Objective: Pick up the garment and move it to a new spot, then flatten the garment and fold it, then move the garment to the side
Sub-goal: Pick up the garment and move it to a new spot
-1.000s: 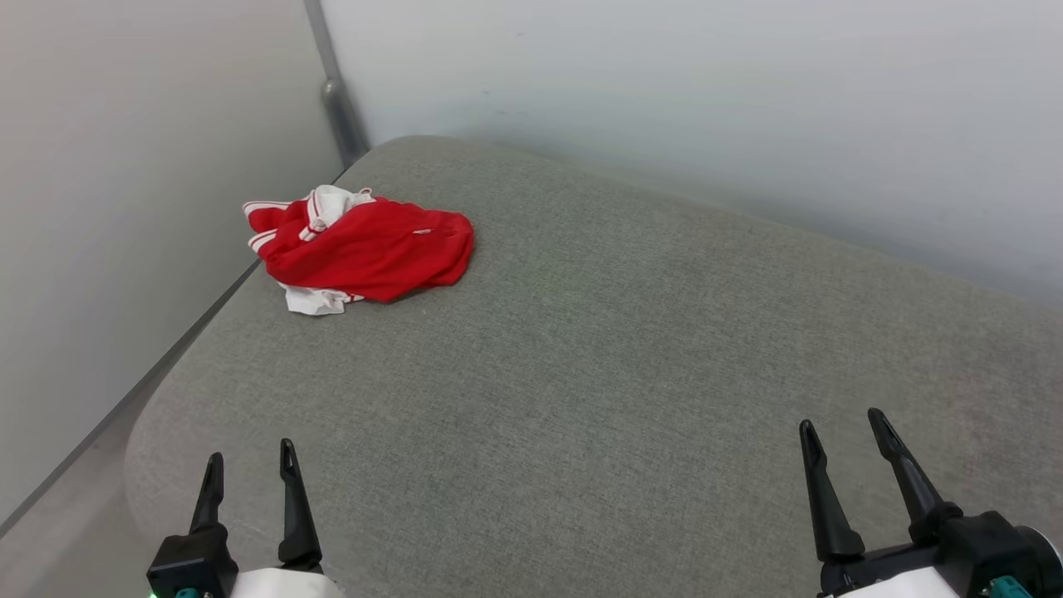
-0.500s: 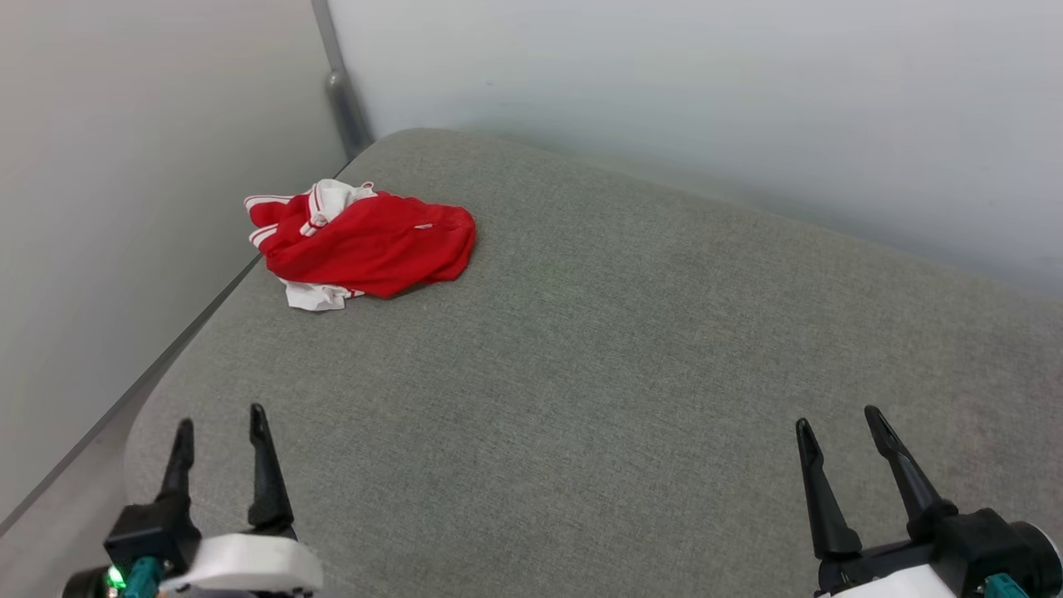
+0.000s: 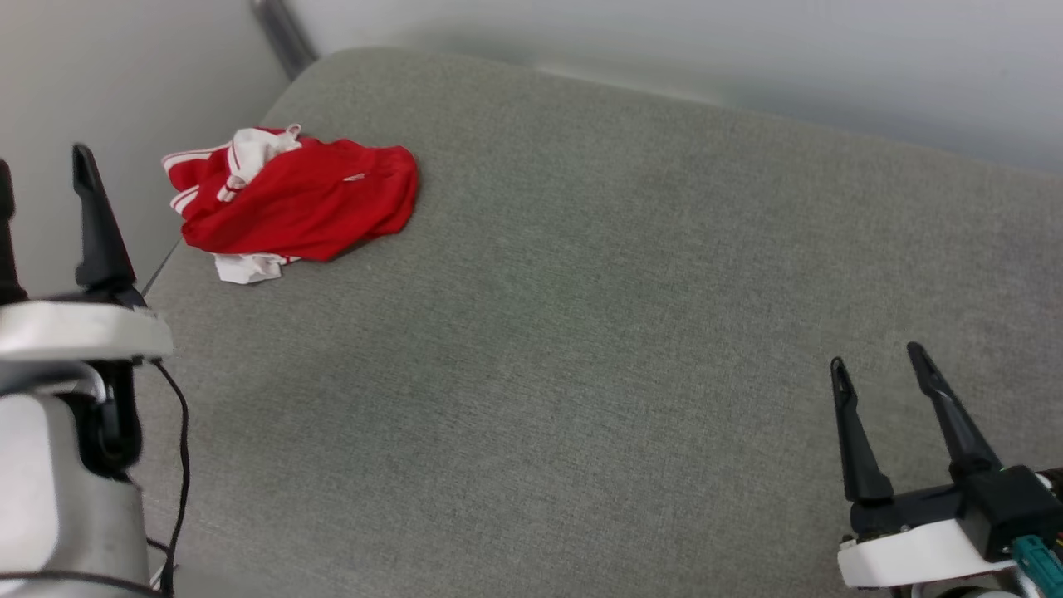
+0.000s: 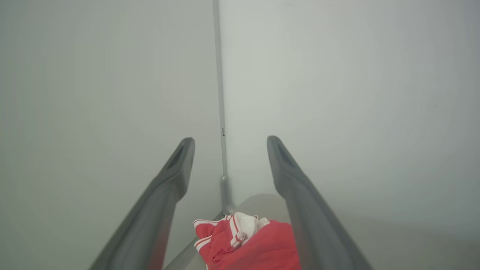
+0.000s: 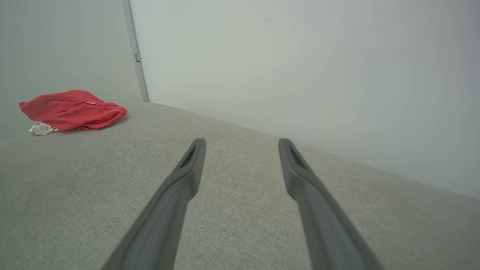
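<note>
Crumpled red garment [image 3: 299, 208] with white, stripe-trimmed sleeves lies heaped at the far left corner of a grey fabric-covered surface [image 3: 581, 332].

The left tool [image 3: 40, 162], fingers spread wide and empty, hangs near the heap, pointing over it at the walls behind. The right tool [image 3: 876, 355], equally wide and empty, hovers well apart at the near right. Risks: a pinch may catch only one loose layer, so the heap drags unevenly; a nudge could push it over the nearby left edge; fingers may strike the pale wall [image 3: 100, 75] beside it. No writing is readable; a tiny pale tag on the red cloth is too small to read.
</note>
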Available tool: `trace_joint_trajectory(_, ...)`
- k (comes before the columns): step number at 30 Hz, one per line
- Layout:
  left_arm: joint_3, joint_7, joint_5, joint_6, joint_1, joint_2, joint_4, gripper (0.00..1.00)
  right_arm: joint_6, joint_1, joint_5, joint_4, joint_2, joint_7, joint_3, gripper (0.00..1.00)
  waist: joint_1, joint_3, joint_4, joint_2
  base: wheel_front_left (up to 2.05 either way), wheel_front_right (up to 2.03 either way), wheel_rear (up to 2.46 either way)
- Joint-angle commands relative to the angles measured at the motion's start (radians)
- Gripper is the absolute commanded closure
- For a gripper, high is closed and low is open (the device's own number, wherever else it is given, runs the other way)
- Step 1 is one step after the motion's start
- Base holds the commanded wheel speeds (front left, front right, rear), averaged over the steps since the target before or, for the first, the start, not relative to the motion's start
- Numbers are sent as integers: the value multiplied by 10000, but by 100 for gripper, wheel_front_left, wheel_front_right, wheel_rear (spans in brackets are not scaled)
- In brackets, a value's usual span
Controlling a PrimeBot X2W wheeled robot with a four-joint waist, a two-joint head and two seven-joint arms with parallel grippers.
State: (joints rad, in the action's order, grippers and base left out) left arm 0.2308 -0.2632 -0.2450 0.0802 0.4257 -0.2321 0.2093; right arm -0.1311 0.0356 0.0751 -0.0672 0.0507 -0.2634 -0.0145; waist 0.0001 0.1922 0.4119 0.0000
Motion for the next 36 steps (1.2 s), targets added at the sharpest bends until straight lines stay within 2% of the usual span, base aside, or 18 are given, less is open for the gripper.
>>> trace_joint_trajectory(1,-28,-24,-29,99,440,-203,180,0,7,-175,139,-106,-10,-21,-105,0,-1,674,-279,0,0,0,0)
trace_joint_trajectory(9,-165,314,-659,391,3180,-1530,1987,0,7,-621,671,-553,-10,-21,-521,0,-1,1949,-648,0,0,0,0)
trace_joint_trajectory(13,-482,917,-1042,473,4204,-2368,2753,0,7,-816,882,-843,-8,-21,-626,0,-1,2500,-865,0,0,0,0)
trace_joint_trajectory(19,-1491,2521,-2573,472,5098,-3537,3607,0,5,-1027,1159,-1330,-8,-21,-824,0,-1,3124,-1057,0,0,0,0)
trace_joint_trajectory(26,-3414,5280,-4953,477,5129,-4879,3987,0,7,-1168,1308,-1865,-8,-21,-869,0,-1,3778,-1199,0,0,0,0)
trace_joint_trajectory(29,-4196,6430,-5802,477,5052,-5221,4143,0,7,-1188,1384,-2014,-4,-21,-868,0,-1,4045,-1225,0,0,0,0)
trace_joint_trajectory(32,-4776,7453,-6676,478,5017,-5323,4330,0,7,-1222,1417,-2093,84,-21,-828,0,-1,4279,-1288,0,0,0,0)
trace_joint_trajectory(36,-5244,8230,-7624,478,4998,-5330,4652,0,7,-1291,1436,-2176,155,-21,-893,0,-1,4556,-1384,0,0,0,0)
